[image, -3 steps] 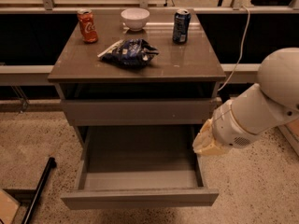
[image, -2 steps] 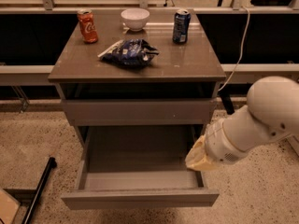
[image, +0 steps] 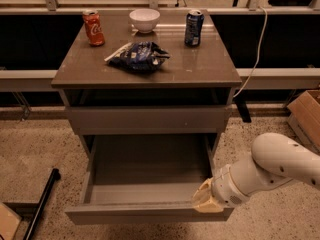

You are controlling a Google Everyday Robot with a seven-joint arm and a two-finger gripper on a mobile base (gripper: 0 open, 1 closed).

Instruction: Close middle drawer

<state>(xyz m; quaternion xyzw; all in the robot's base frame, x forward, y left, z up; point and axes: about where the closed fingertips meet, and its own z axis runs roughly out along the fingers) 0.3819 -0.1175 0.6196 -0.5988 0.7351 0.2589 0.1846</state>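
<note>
The middle drawer [image: 148, 170] is pulled far out of the grey cabinet [image: 145, 74]. Its boxy grey inside shows, and nothing is visible in it. Its flat front panel [image: 130, 214] is at the bottom of the camera view. My gripper [image: 204, 203] is at the right end of that front panel, at or just over its top edge. The white forearm [image: 272, 166] reaches in from the lower right. A closed grey drawer front [image: 149, 119] sits above the open drawer.
On the cabinet top stand a red soda can [image: 93, 28], a white bowl [image: 144, 20], a blue can [image: 193, 28] and a dark chip bag [image: 139, 57]. A cardboard box [image: 306, 115] is at the right. A black pole [image: 43, 201] lies on the floor at the left.
My arm has moved down and to the left, from beside the drawer's right wall to the right end of its front panel. The drawer has not visibly moved.
</note>
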